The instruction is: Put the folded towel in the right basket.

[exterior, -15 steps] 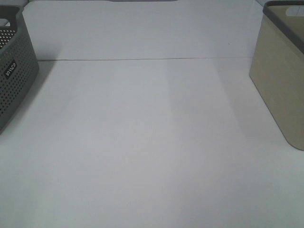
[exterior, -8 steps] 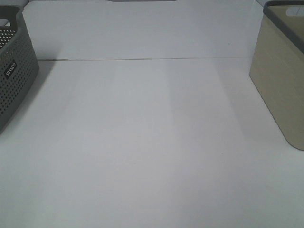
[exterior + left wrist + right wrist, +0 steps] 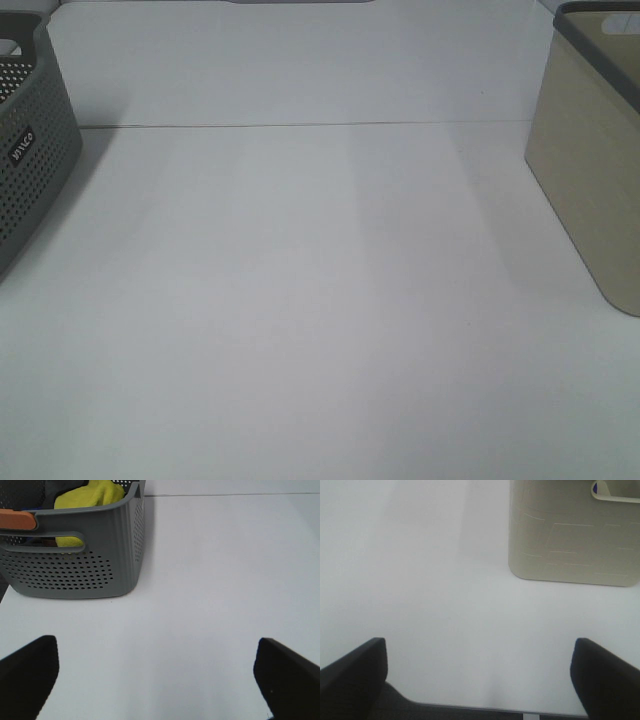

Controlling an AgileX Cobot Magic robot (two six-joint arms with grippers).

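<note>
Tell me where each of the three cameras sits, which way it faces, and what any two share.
Exterior high: mounted above, looking down on the white table, with the grey basket at left and the beige basket at right; no arm shows.
Left wrist: on the left arm, low over the table, facing the grey basket with yellow cloth inside; open left tool tips in the corners.
Right wrist: on the right arm, facing the beige basket; open right tool tips show.
Shared: each wrist view shares one basket with the exterior view.
</note>
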